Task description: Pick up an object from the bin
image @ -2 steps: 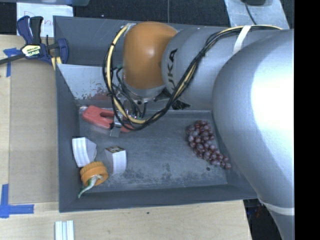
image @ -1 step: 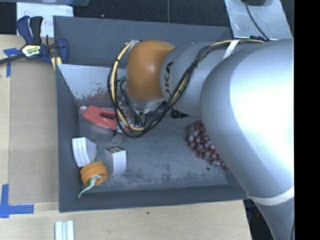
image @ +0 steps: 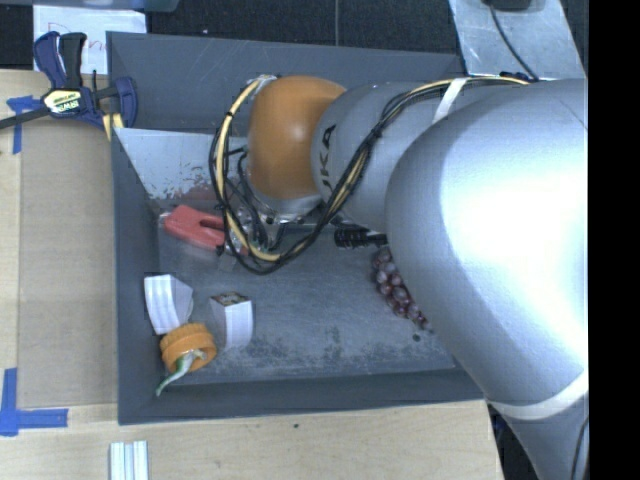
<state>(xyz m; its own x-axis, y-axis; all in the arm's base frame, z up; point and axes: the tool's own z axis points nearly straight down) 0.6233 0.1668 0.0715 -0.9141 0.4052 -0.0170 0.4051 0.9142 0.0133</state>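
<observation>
The arm (image: pixel 490 228), broad and silver, lies over the bin's (image: pixel 300 378) right half, hiding part of a purple bead cluster (image: pixel 397 288). Front left lie a white curl (image: pixel 165 301), a white block (image: pixel 232 318) and an orange spool (image: pixel 188 346). The gripper (image: pixel 248 233), under cables, sits beside a red flat thing (image: pixel 192 225) near the left wall; its grip cannot be told.

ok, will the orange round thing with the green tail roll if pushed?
Probably: the orange round thing looks rounded, so it may roll, though the white box beside it could block it. Its thin tail looks floppy.
</observation>
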